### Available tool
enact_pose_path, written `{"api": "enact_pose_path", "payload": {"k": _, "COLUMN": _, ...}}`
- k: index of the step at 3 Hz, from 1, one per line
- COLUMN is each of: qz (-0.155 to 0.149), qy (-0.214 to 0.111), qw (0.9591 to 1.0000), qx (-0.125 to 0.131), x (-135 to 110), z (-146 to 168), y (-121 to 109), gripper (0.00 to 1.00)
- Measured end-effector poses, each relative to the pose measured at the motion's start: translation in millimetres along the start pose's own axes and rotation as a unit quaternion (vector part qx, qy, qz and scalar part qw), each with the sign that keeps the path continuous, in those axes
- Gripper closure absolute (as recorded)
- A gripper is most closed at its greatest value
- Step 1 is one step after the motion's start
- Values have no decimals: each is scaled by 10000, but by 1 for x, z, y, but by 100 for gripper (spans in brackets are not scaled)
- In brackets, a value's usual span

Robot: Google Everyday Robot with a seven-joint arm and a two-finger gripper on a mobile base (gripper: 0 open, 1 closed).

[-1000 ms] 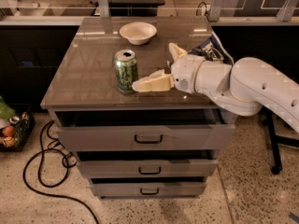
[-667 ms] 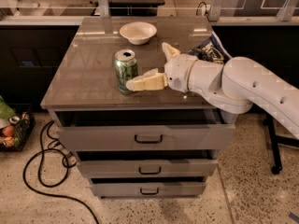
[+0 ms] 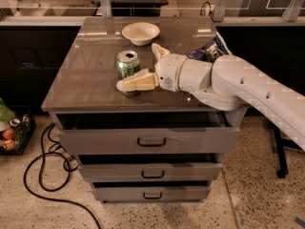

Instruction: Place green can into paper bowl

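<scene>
The green can (image 3: 127,65) stands upright near the front middle of the grey cabinet top (image 3: 90,75). The paper bowl (image 3: 140,32) sits behind it, toward the back edge, and is empty. My gripper (image 3: 137,66) comes in from the right and is open. Its near finger (image 3: 138,82) lies across the front of the can's base. Its far finger (image 3: 159,50) points up behind the can's right side. The can stands between the two fingers and rests on the top.
A blue and white snack bag (image 3: 209,50) lies on the right of the top, partly behind my arm (image 3: 248,87). The cabinet has three drawers (image 3: 151,141) below. A black cable (image 3: 45,175) and a basket (image 3: 12,132) are on the floor to the left.
My gripper has moved left toward the can, so its fingers now straddle it. The can and the bowl have not moved.
</scene>
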State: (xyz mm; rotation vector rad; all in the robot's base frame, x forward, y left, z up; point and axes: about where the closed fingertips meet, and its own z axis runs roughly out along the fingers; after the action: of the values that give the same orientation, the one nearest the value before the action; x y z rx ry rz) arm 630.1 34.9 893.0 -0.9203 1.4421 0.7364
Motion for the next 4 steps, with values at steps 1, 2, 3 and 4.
{"api": "enact_pose_path", "payload": {"k": 1, "qz": 63, "qy": -17, "qw": 9999, "qx": -101, "x": 2, "z": 13, "y": 5, "gripper": 18}}
{"api": "enact_pose_path", "payload": {"k": 2, "qz": 56, "qy": -20, "qw": 9999, "qx": -115, "x": 1, "z": 14, "y": 7, "gripper": 41}}
{"api": "enact_pose_path", "payload": {"k": 3, "qz": 53, "qy": -24, "qw": 9999, "qx": -133, "x": 0, "z": 16, "y": 9, "gripper": 64}}
{"api": "enact_pose_path", "payload": {"k": 4, "qz": 49, "qy": -28, "qw": 9999, "qx": -153, "x": -1, "z": 18, "y": 10, "gripper": 88}}
